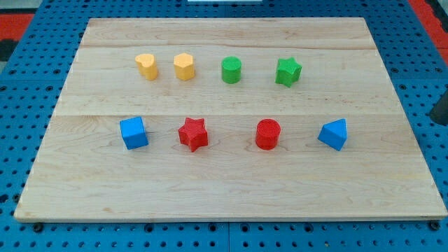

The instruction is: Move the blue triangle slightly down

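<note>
The blue triangle (333, 134) lies on the wooden board (231, 196) at the right end of the lower row. To its left in that row are a red cylinder (267, 134), a red star (193, 134) and a blue cube (134, 132). A dark shape (441, 110) sits at the view's right edge, off the board; I cannot tell what it is.
The upper row holds a yellow heart (146, 66), a yellow block (184, 66), a green cylinder (232, 70) and a green star (288, 71). A blue pegboard (28, 84) surrounds the board.
</note>
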Action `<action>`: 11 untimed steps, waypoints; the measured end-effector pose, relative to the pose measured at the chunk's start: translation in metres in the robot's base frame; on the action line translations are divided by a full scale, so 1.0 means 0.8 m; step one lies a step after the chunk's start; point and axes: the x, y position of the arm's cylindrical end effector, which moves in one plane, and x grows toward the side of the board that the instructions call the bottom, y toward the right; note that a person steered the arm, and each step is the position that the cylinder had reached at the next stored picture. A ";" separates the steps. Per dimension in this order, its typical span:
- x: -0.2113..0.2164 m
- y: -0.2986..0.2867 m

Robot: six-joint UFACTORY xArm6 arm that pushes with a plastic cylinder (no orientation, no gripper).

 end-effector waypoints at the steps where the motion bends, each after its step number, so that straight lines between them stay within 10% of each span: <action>1: 0.000 0.000; 5: -0.059 -0.194; 7: -0.077 -0.178; 11: 0.015 -0.245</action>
